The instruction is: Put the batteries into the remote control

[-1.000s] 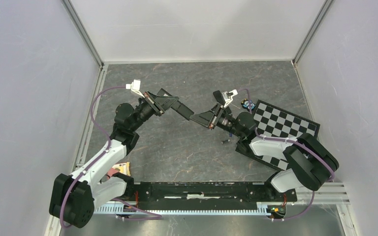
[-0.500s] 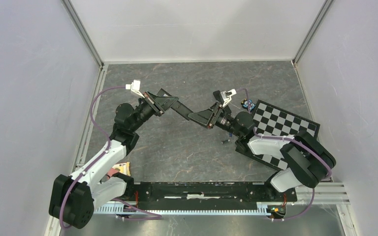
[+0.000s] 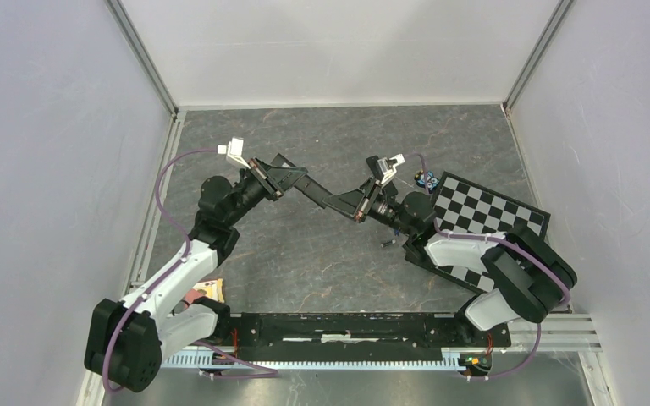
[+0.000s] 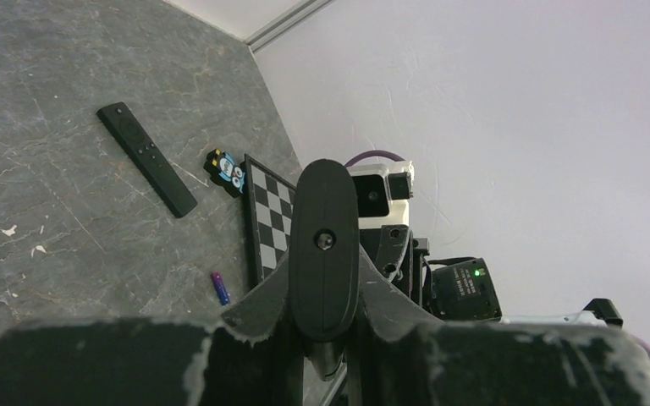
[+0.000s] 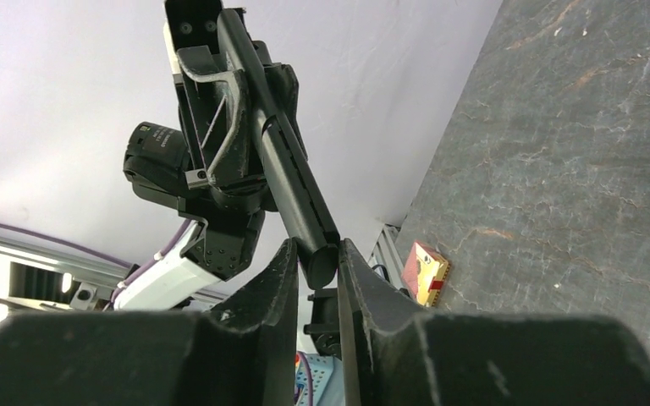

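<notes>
Left gripper [image 4: 325, 304] is closed around the middle of the remote [image 5: 292, 190], which is held up off the table [image 3: 305, 262]. Right gripper [image 5: 315, 262] is closed on one tip, with only a short length caught between its fingers. The remote is thus bridged in the air between both arms.

One blue battery [image 4: 220, 288] is seen lying loose on the table, just beside the near edge of the checkerboard [image 3: 491, 216] and under the right arm. The other batteries cannot be made out. A second remote [image 4: 145, 159] is seen flat on the table farther back.

Risks:
- The right grip is taken at the very tip, so it could slip off if the arms are pulled apart or twisted.
- With both grips clamped, the remote could be strained, or levered out of one hand, by any mismatch in arm motion.
- If the remote is dropped, the loose battery could be knocked and rolled away.
- No hand is free for the battery until one grip is released.

Against the picture one second earlier, the right gripper has been shifted slightly toward the left arm and its wrist slightly turned. The left arm and the battery are seen unchanged.
</notes>
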Controlling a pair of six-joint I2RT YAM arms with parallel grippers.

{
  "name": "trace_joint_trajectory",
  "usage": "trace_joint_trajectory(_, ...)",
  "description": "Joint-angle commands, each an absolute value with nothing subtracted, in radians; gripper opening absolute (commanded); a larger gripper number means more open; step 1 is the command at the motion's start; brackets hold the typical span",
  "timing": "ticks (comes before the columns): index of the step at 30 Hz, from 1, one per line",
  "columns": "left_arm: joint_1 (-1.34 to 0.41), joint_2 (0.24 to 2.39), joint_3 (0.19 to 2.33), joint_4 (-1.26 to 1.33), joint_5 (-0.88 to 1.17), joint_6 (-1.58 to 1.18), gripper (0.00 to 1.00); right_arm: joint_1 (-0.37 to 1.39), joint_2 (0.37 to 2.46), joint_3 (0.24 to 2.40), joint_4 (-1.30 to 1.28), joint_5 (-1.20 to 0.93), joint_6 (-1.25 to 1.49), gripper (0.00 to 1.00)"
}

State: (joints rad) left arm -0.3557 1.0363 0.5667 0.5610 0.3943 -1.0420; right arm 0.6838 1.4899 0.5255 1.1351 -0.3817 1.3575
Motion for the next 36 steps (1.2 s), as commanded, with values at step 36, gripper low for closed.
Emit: trace_joint_trajectory(36, -0.364, 1.06, 0.632, 0.301, 0.249, -0.838, 0.02, 0.686, 1.501, 0.502, 1.129, -0.38, 1.336, 0.0)
